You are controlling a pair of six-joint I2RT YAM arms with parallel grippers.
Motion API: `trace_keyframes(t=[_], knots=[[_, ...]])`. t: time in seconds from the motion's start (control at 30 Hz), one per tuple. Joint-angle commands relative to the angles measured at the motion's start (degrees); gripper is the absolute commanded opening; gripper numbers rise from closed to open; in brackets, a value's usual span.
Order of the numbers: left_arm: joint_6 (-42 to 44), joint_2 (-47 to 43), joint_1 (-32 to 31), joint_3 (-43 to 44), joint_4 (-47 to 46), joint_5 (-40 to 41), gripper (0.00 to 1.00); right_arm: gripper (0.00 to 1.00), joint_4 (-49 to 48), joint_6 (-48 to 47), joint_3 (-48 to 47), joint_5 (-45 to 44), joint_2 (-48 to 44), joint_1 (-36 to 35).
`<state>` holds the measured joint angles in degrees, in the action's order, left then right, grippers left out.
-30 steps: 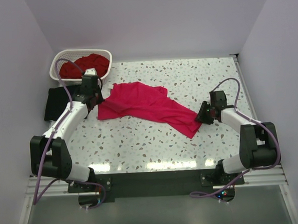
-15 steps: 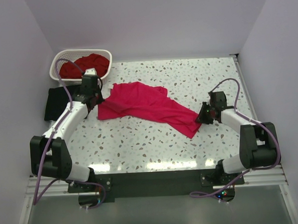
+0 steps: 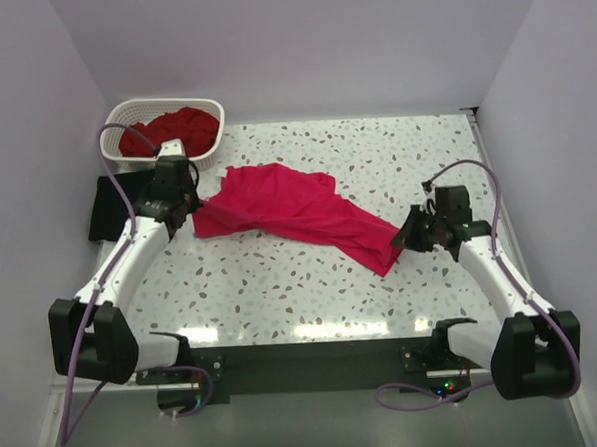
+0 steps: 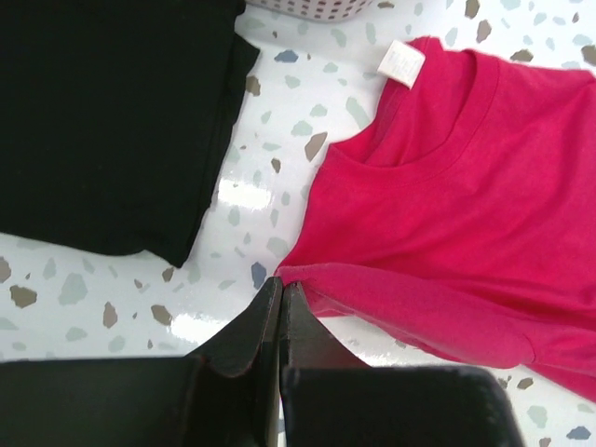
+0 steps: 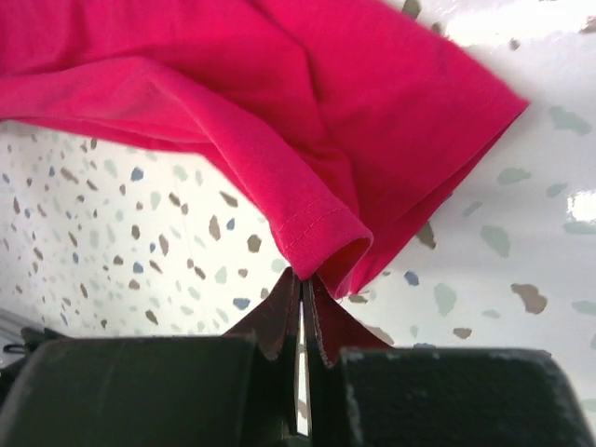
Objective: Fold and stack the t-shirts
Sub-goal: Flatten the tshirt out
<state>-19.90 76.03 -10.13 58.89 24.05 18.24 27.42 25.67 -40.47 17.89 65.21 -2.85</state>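
**Pinkish-Red T-Shirt: Position, Grip State and Handling**

The speckled table carries the work. The pinkish-red t-shirt lies across its middle, rumpled and drawn out on a diagonal from far left to near right. The black t-shirt lies flat at the left edge, well apart from the right arm. The darker red t-shirt is heaped in the white basket at the far left corner.

The left gripper is closed tight on a thin fold at the shirt's edge, below the collar and its white neck label. The right gripper is pinched onto the rolled hem at the opposite end.

Handling: the fabric appears light, limp and non-fragile; it will likely sag and wrinkle between grip points. Hold at stitched edges, where the doubled cloth should slip less, and keep the two grips well apart to spread the shirt flat.
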Motion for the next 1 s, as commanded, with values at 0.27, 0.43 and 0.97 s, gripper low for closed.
trace_keyframes(t=[0.27, 0.43, 0.97], knots=[[-1.2, -10.7, 0.4, -8.1, 2.3, 3.3, 0.00, 0.02, 8.4, -2.6, 5.9, 18.1, -9.8, 0.3], [-1.5, -9.5, 0.5, -3.6, 2.9, 3.8, 0.00, 0.00, 6.1, 1.0, -1.6, 16.7, -9.1, 0.2], [-0.7, -1.5, 2.9, 18.9, 12.2, 3.8, 0.00, 0.00, 11.7, 2.6, -22.9, 20.3, -3.9, 4.6]])
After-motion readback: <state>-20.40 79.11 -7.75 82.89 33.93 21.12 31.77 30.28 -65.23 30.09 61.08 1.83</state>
